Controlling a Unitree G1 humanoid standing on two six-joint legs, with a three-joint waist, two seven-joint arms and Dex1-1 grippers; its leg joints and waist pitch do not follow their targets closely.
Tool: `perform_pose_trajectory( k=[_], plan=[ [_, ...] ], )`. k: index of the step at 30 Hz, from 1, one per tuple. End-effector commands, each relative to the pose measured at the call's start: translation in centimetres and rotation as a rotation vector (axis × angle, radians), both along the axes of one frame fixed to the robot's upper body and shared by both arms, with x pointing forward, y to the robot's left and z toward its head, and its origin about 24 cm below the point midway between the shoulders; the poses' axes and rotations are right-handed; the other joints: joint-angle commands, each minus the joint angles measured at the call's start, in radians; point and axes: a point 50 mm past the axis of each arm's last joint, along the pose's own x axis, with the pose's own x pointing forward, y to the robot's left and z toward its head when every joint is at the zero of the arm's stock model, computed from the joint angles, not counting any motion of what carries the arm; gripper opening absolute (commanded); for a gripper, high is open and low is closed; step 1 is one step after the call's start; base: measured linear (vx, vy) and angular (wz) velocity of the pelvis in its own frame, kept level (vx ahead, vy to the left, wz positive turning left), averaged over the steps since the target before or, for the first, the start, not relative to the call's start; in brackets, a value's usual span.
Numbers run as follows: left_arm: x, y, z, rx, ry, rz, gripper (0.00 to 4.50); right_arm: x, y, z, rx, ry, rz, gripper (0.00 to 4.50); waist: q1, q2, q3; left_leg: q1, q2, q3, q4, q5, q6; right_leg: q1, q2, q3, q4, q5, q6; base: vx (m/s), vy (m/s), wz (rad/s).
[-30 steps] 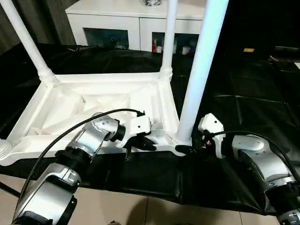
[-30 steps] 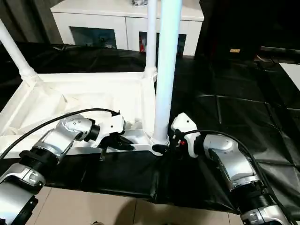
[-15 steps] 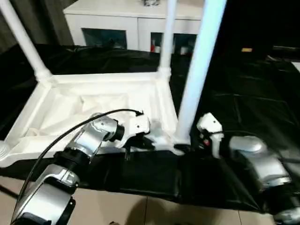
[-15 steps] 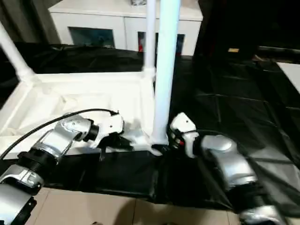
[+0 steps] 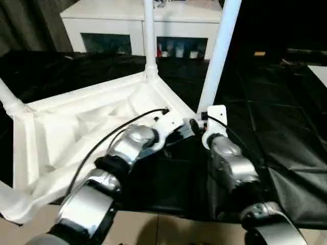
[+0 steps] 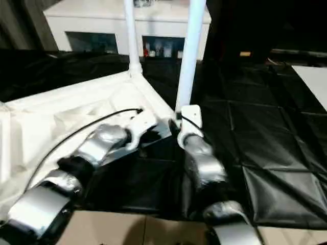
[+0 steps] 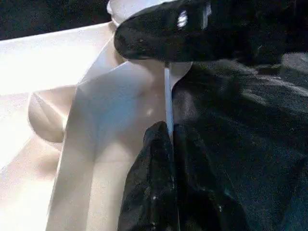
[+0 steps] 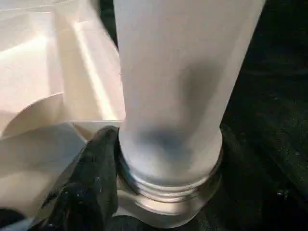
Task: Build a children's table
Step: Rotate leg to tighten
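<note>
Closest to the camera you've got the two silver forearms reaching out side by side over the black sheet (image 5: 286,153) that covers the worktop. The left gripper (image 7: 169,139) has its fingers pinched tight on the thin rim of the tabletop (image 5: 76,127), right by the near corner; in the left wrist view you can see the white edge going straight in between the two black pads. The right gripper (image 5: 196,126) is right next to it at that same corner, fingers spread around the bottom of the near leg (image 5: 217,48). In the right wrist view one black finger (image 8: 96,183) is pressed against the threaded collar where that leg goes into its corner socket; the other finger is hidden behind the tube, so the grip looks loose-ish rather than clamped.

The tabletop itself is lying upside down on the black sheet, ribbed underside up, turned at an angle so one corner points toward the grippers. The near leg stands upright out of that corner. Further back, a second leg (image 5: 148,35) stands in the far corner socket, and a third leg (image 5: 7,97) pokes up at the left edge. Behind all that sits a white cabinet (image 5: 127,30) with dark glass doors.
</note>
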Motion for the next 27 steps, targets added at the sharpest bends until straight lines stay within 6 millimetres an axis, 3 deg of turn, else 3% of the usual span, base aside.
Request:
perform_pose_trajectory(
  k=[1, 2, 3, 4, 11, 13, 14, 16, 17, 20, 23, 27],
  plan=[
    [0.0, -0.7, 0.3, 0.01, -0.028, -0.031, 0.0, -1.0, -0.6, -2.6, -0.049, 0.116, -0.041, 2.72, -0.002, -0.003, -0.065, 0.008, 0.021, -0.007, -0.078, -0.231, 0.038, 0.051, -0.049, 0.041, -0.068, -0.266, -0.21, 0.0, 0.0, 0.0],
    [0.0, -0.6, 0.3, 0.013, -0.03, -0.042, 0.0, -0.9, -0.4, -2.3, -0.015, 0.095, -0.014, 2.72, -0.001, -0.003, -0.065, 0.008, 0.022, -0.006, -0.077, -0.236, 0.044, 0.05, -0.051, 0.042, -0.068, -0.261, -0.209, 0.0, 0.0, 0.0],
    [-0.1, -0.5, 0.3, 0.014, -0.028, -0.047, 0.0, -0.9, -0.3, -2.1, -0.011, 0.079, -0.008, 3.27, -0.001, -0.004, -0.064, 0.007, 0.022, -0.007, -0.077, -0.237, 0.047, 0.051, -0.051, 0.042, -0.068, -0.262, -0.209, 0.0, 0.0, 0.0],
    [-0.1, -0.4, 0.2, 0.015, -0.027, -0.051, 0.0, -0.8, -0.3, -1.9, -0.009, 0.062, -0.005, 3.41, 0.0, -0.003, -0.065, 0.007, 0.022, -0.006, -0.077, -0.231, 0.05, 0.051, -0.051, 0.042, -0.067, -0.255, -0.211, 0.0, 0.0, 0.0],
    [-0.4, 1.3, -0.1, 0.064, -0.007, -0.139, 0.0, -0.3, -2.2, 0.9, -0.006, -0.041, 0.154, 3.94, 0.007, -0.003, -0.069, 0.004, 0.024, -0.005, -0.072, -0.159, 0.09, 0.059, -0.051, 0.044, -0.051, -0.132, -0.248, 0.0, 0.0, 0.0],
    [-0.7, 1.7, 0.0, 0.057, -0.001, -0.193, 0.0, -0.8, -3.2, 1.6, -0.017, -0.044, 0.282, 3.94, 0.007, -0.004, -0.068, 0.003, 0.024, -0.004, -0.072, -0.161, 0.099, 0.062, -0.049, 0.043, -0.052, -0.128, -0.252, 0.0, 0.0, 0.0],
    [-1.1, 1.9, 0.1, 0.048, 0.006, -0.254, 0.0, -1.4, -4.0, 2.1, -0.013, -0.035, 0.387, 3.94, 0.017, -0.006, -0.066, 0.002, 0.028, -0.005, -0.071, -0.165, 0.121, 0.068, -0.051, 0.044, -0.052, -0.114, -0.249, 0.0, 0.0, 0.0],
    [-1.8, 2.6, -0.1, 0.064, 0.044, -0.35, 0.0, -2.9, -5.2, 2.8, -0.041, -0.023, 0.585, 3.94, 0.024, 0.005, -0.07, 0.005, 0.031, -0.005, -0.069, -0.156, 0.13, 0.065, -0.053, 0.045, -0.048, -0.092, -0.259, 0.0, 0.0, 0.0],
    [-2.1, 2.9, -0.2, 0.075, 0.055, -0.387, 0.0, -3.5, -5.6, 2.9, -0.048, -0.011, 0.659, 3.94, 0.03, 0.001, -0.068, 0.006, 0.033, -0.004, -0.068, -0.157, 0.132, 0.063, -0.052, 0.047, -0.047, -0.083, -0.264, 0.0, 0.0, 0.0],
    [-2.6, 3.7, -0.3, 0.094, 0.087, -0.438, 0.0, -4.7, -6.3, 2.9, -0.021, 0.05, 0.774, 3.94, 0.034, 0.003, -0.064, 0.008, 0.035, -0.003, -0.073, -0.192, 0.124, 0.062, -0.052, 0.046, -0.051, -0.122, -0.267, 0.0, 0.0, 0.0],
    [-3.2, 4.5, -0.3, 0.11, 0.125, -0.496, 0.0, -6.2, -6.3, 2.9, 0.015, 0.119, 0.91, 3.94, 0.033, 0.002, -0.057, 0.011, 0.036, -0.005, -0.08, -0.265, 0.081, 0.057, -0.053, 0.045, -0.065, -0.259, -0.243, 0.0, 0.0, 0.0],
    [-3.8, 5.1, 0.0, 0.096, 0.163, -0.536, 0.0, -7.0, -6.0, 2.9, 0.009, 0.158, 0.999, 3.94, 0.033, -0.002, -0.058, 0.011, 0.037, -0.006, -0.081, -0.26, 0.065, 0.052, -0.054, 0.046, -0.065, -0.286, -0.229, 0.0, 0.0, 0.0]
  ],
)
